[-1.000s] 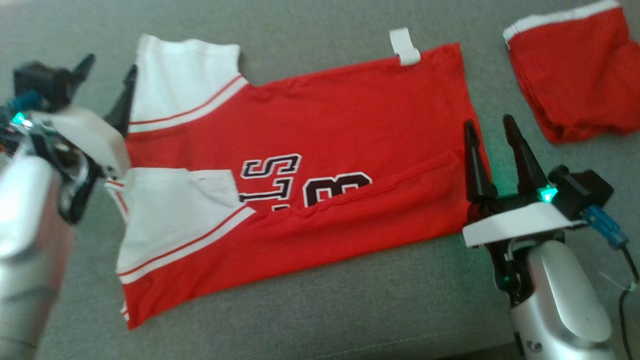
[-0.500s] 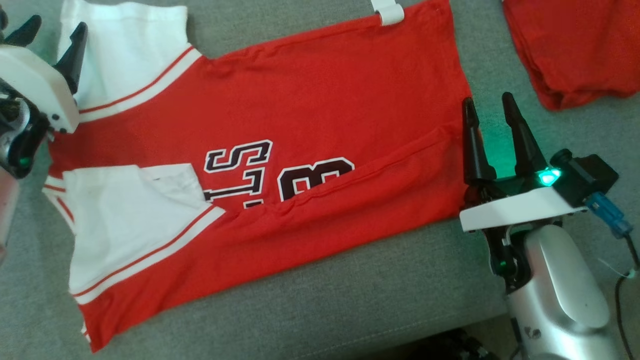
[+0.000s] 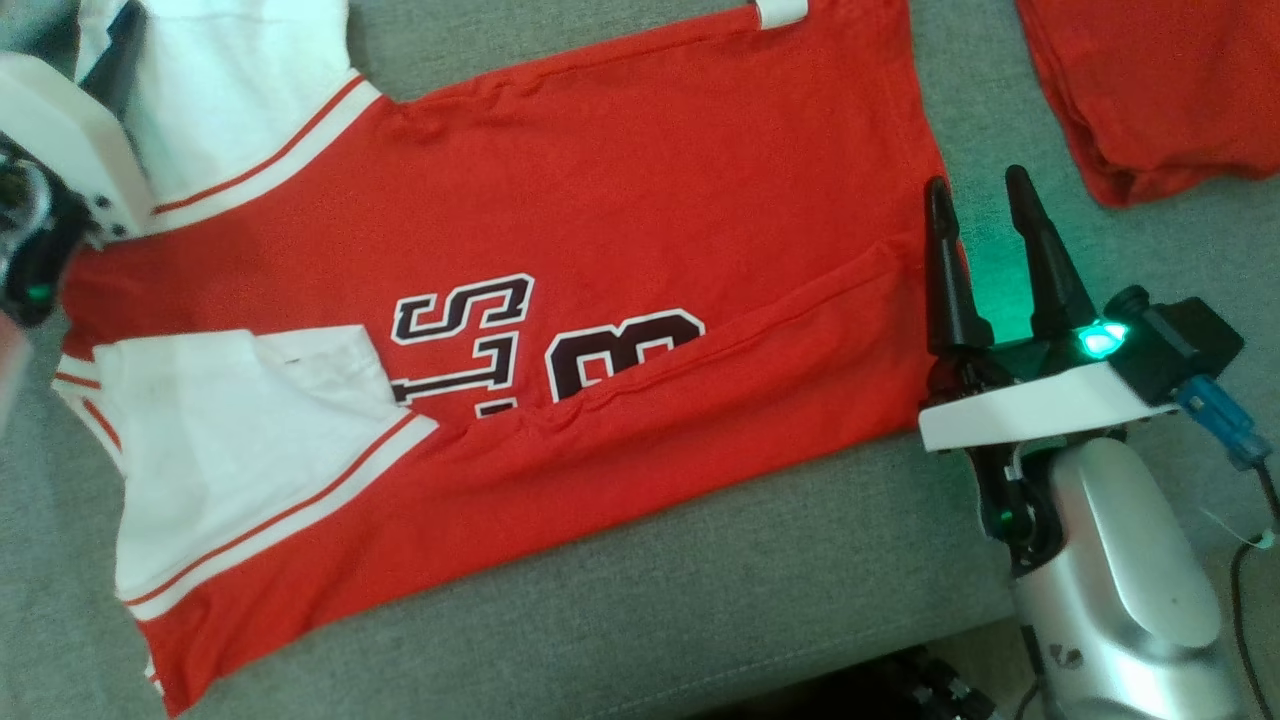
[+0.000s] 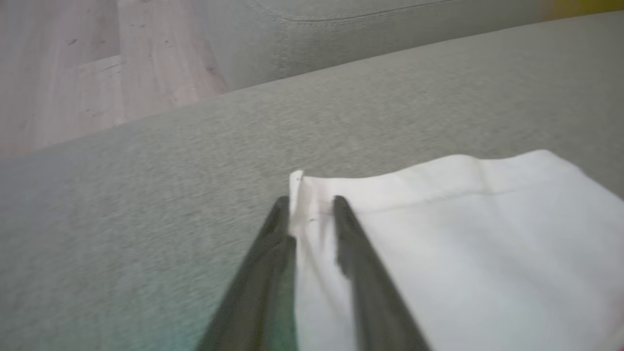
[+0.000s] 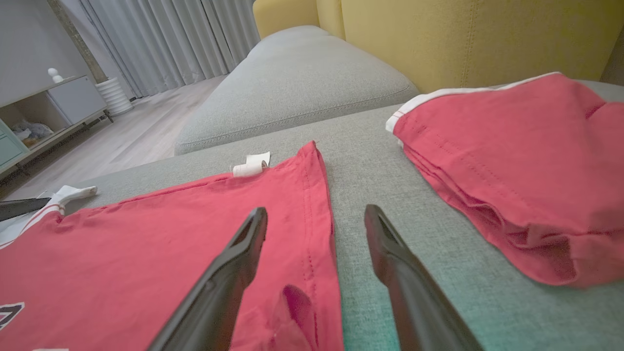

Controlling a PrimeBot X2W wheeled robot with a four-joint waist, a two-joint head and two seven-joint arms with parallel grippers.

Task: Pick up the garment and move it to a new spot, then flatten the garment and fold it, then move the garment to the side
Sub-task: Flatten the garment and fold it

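Red, soft jersey garment [image 3: 620, 200] lies spread flat on the grey sofa [image 3: 700, 580]; light and limp, it should be taken by its corners. The left tool [image 4: 309, 204] stands narrowly parted astride a corner of the white sleeve [image 4: 463, 234]; the right tool [image 3: 975, 182] is spread at the hem.
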